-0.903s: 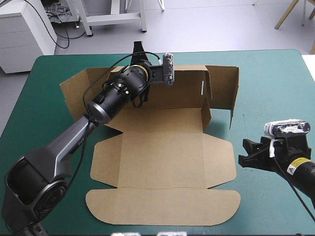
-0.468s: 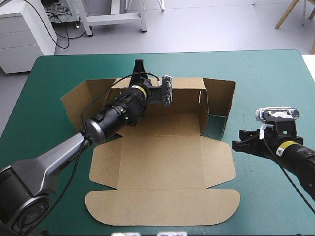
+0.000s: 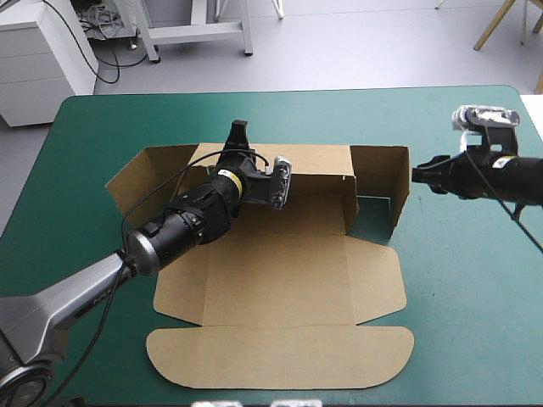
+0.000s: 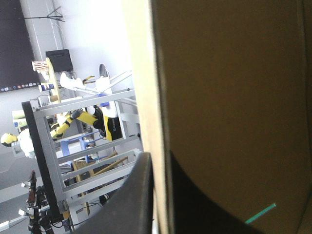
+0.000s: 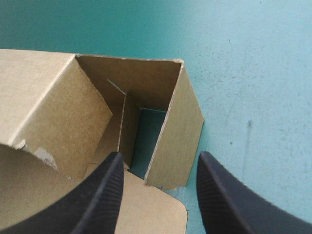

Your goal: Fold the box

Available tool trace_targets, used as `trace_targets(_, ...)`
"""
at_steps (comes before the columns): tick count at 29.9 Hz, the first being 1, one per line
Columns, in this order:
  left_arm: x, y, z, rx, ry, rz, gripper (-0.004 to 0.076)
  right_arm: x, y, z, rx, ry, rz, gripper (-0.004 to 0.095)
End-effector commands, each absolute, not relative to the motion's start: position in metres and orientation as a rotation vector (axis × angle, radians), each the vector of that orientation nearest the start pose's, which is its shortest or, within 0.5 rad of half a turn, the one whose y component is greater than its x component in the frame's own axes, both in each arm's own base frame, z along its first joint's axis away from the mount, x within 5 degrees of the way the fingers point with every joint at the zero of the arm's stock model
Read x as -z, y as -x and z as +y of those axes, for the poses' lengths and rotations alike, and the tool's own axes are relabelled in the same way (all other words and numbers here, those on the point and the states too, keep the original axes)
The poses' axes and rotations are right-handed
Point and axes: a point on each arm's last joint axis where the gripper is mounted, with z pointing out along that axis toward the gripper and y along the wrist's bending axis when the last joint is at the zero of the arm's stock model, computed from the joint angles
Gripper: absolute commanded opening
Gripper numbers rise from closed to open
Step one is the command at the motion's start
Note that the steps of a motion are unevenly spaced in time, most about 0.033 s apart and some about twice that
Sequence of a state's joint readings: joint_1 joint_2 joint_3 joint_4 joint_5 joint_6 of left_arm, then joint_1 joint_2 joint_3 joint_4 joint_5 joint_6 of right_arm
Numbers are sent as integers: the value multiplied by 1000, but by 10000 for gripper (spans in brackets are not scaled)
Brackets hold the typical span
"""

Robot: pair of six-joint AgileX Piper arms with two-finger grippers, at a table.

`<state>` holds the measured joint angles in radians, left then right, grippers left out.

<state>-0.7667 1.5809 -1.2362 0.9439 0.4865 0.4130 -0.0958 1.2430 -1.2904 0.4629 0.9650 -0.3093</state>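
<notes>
Where raised along its far wall, noted the brown box [image 3: 280, 271] pinched at the top edge by the left gripper [image 3: 239, 131], black fingers [image 4: 141, 195] pressed all but together on the board. Ahead of that gripper, bare teal-green cover [image 3: 127, 114] up to the table's far edge. Behind it, remaining panels flat, lid nearest the table's near edge. Right-end flap [image 3: 378, 174] upright, just ahead of the right gripper [image 3: 419, 175], not touching; fingers [image 5: 105, 195] there spread apart. Open cover all round that gripper.
</notes>
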Motion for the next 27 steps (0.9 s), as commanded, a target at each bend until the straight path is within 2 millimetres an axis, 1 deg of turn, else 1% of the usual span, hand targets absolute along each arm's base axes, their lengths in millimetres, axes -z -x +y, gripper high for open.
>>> trace_targets(1, -316, -276, -230, -645, -1720, 1312, -10, -417, -276, 5, -413, 145, 2265, 427)
trace_targets(4, -316, -276, -230, -631, -1690, 1336, -10, -419, -297, 5, -434, 140, 2273, 427)
trace_targets(9, -317, -277, -229, -656, -1686, 1337, -10, -432, -325, 14, -440, 156, 2224, 427)
trace_targets(12, -317, -278, -229, -665, -1689, 1329, -10, -433, -345, 17, -414, 162, 2245, 427)
trace_targets(15, -317, -278, -229, -674, -1692, 1321, -10, -425, -366, 16, -394, 148, 2304, 428)
trace_targets(20, -317, -278, -228, -678, -1694, 1321, -10, -404, -400, 13, -379, 148, 2369, 429)
trace_targets(23, -315, -279, -229, -678, -1700, 1324, -10, -393, -414, 12, -388, 150, 2400, 429)
trace_targets(27, -312, -281, -230, -700, -1717, 1308, -10, -381, -426, 12, -403, 152, 2434, 429)
